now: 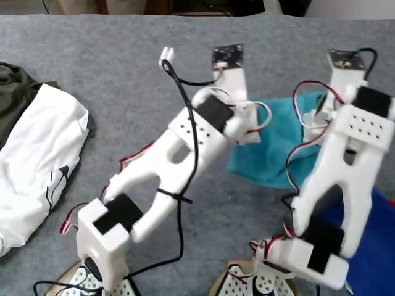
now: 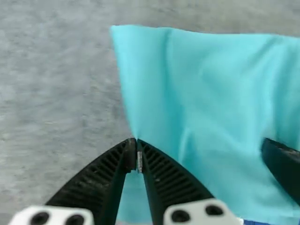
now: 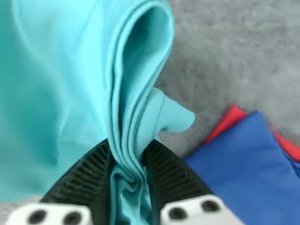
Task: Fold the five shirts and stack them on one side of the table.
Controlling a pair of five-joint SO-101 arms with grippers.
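Teal shirt point(image 1: 271, 154) is held by both arms: left gripper point(image 2: 136, 157) closed on its 10 o'clock edge, right gripper point(image 3: 126, 168) clamped on bunched folds at 2 o'clock.

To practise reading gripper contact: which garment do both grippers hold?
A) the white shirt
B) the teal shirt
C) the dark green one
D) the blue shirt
B: the left gripper is shut on an edge of the teal shirt, and the right gripper clamps a folded bunch of it.
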